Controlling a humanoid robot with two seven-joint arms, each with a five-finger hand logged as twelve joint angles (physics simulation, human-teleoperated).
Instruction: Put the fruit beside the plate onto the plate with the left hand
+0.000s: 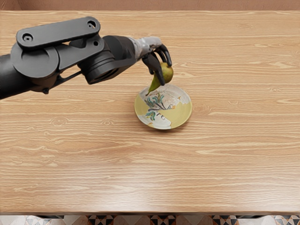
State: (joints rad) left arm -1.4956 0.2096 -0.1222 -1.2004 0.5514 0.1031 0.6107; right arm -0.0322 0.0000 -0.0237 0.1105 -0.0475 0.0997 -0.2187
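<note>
We record 1 arm in view, entering from the left. Its left hand (154,54) has its fingers curled around a green pear (165,74), gripping the fat end. The pear hangs tilted just under the hand, narrow end down, at the far rim of the plate (186,114) on the table (70,154). We cannot tell whether the pear touches the plate.

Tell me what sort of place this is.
Probably a home dining or kitchen spot, rendered in simulation. The signs are a wooden table, a painted plate on it, a pear gripped in the left hand, and patterned floor tiles past the table's near edge.
</note>
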